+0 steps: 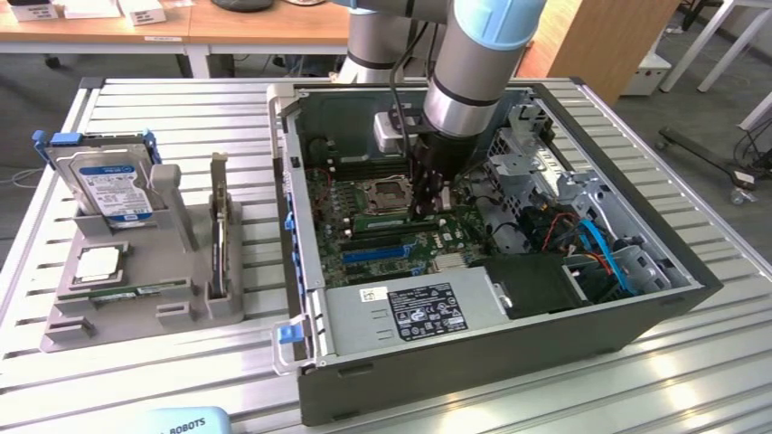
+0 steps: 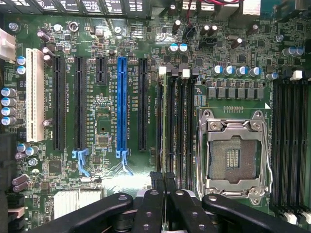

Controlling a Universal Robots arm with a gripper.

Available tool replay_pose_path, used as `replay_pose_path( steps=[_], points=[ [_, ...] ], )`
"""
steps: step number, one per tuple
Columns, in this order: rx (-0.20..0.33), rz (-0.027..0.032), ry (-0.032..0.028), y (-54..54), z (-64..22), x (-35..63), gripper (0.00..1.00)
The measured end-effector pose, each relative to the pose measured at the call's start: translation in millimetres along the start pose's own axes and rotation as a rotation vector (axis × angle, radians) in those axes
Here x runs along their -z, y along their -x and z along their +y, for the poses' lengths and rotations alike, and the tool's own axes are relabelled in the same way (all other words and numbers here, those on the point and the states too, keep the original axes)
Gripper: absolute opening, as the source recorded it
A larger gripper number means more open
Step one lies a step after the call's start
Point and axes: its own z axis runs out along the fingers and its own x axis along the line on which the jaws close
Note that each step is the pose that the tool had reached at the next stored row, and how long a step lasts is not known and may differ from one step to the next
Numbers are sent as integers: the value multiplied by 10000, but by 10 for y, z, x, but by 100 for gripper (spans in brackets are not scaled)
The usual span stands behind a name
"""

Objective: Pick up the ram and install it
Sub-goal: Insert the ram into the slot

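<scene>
Ram [image 1: 383, 220]: thin green stick with a pale label, on edge, inside the PC case [image 1: 483, 366], mid-motherboard [image 2: 107, 121], right at the jaws. Jaws nearly closed over the memory slots; can't tell if they pinch the ram. PC case is open, lying on the slatted tabletop [image 1: 181, 117]. Gray fixture [image 1: 121, 330] sits at the exterior view's left of the PC case and holds an upright hard drive [image 1: 112, 185], an upright expansion card [image 1: 219, 231], a flat silver processor chip [image 1: 97, 264] and a second green stick [image 1: 127, 292] lying flat.
</scene>
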Motion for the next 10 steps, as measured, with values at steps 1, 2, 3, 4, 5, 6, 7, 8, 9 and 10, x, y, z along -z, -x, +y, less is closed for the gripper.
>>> replay_pose_path(
  steps=[1, 2, 3, 4, 5, 6, 7, 8, 9, 10],
  points=[
    [0, -1, 0, 0, 0, -2, 12],
    [0, -1, 0, 0, 0, -4, 12],
    [0, 1, 0, 0, 0, -5, 12],
    [0, 1, 1, 0, 0, -5, 12],
    [0, 0, 1, -1, 0, -10, 12],
    [1, 1, 1, -1, -1, -14, 12],
    [0, 1, 1, -1, -1, -14, 12],
    [0, 0, 1, 0, -1, -14, 12],
    [1, 0, 3, 0, -1, -14, 12],
    [-2, -2, 9, 0, 0, -10, 12]
  ],
)
